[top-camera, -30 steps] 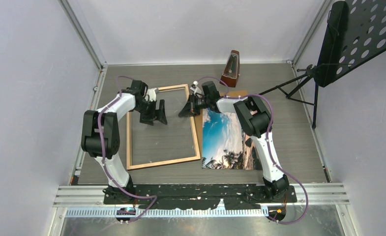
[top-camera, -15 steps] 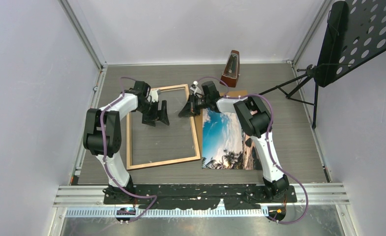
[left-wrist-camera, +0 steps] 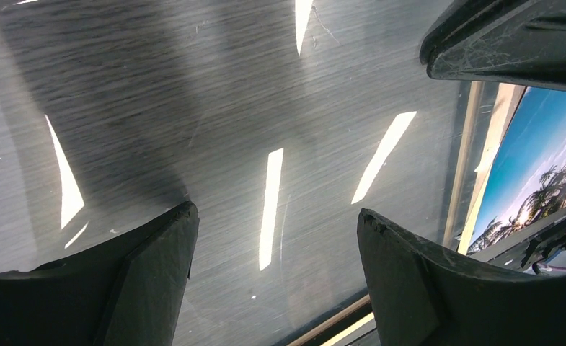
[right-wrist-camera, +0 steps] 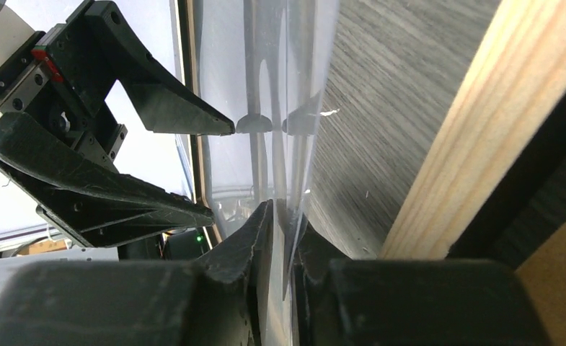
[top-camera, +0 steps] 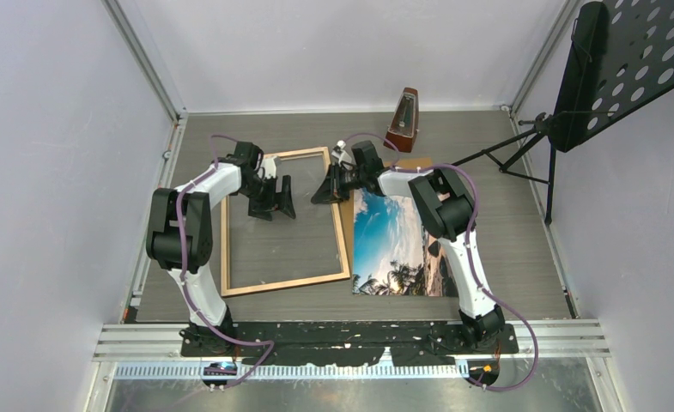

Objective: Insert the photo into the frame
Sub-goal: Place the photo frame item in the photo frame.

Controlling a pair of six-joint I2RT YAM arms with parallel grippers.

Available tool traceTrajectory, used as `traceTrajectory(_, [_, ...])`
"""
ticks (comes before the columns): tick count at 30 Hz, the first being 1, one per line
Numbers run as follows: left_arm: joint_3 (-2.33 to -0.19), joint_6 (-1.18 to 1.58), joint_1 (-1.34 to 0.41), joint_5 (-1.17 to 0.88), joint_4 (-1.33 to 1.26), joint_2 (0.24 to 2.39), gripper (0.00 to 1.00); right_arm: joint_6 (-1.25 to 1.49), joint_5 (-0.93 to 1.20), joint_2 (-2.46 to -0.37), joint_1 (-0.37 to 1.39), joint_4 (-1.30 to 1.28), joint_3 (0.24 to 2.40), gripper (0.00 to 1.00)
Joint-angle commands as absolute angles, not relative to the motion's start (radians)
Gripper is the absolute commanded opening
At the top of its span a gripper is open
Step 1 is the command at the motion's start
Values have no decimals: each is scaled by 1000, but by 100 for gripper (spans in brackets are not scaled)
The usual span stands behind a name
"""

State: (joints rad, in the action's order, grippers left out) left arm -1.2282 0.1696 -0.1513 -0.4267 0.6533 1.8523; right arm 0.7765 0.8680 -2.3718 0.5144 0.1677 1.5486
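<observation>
Since a second ago the left arm has slid slightly rightward over the frame [top-camera: 286, 283], probably to help with its pane [left-wrist-camera: 265, 108]. Nearest, the photo [top-camera: 397, 245] lies face up on the desk [top-camera: 505, 240] just beside the frame, not yet inside. The left fingers [top-camera: 273, 199] hover wide apart and empty. Farther, the right fingers [top-camera: 329, 187] are nearly closed around the pane's edge; whether they grip it I cannot tell.

Between the fingers [right-wrist-camera: 244, 245] of the right gripper [right-wrist-camera: 283, 216] sits the thin pane [right-wrist-camera: 280, 86] of the frame [right-wrist-camera: 438, 144]; contact cannot be told. Past the right finger [left-wrist-camera: 409, 288] of the left gripper [left-wrist-camera: 276, 216], the photo [left-wrist-camera: 532, 166] is cut off.
</observation>
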Motion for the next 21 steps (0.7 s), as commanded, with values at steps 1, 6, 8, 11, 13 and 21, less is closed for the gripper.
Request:
traceTrajectory(1, [-1235,169,-156,-422,620,1863,82,709,797,-2343,520,98,1555,24])
traceTrajectory(6, [-1229,167,-156,-417,617,1862,82,683,784,-2323,520,66,1563,37])
traceTrajectory(8, [-1227,167,-156,-416,617,1864,82,661,777,-2315,520,47,1568,40])
traceTrajectory(11, [-1225,166,-156,-413,617,1862,82,639,764,-2299,520,14,1577,44])
traceTrajectory(13, [-1222,163,-156,-409,616,1860,82,622,757,-2292,520,-17,1584,47])
traceTrajectory(21, [-1215,163,-156,-398,611,1859,82,572,729,-2273,520,-87,1599,59])
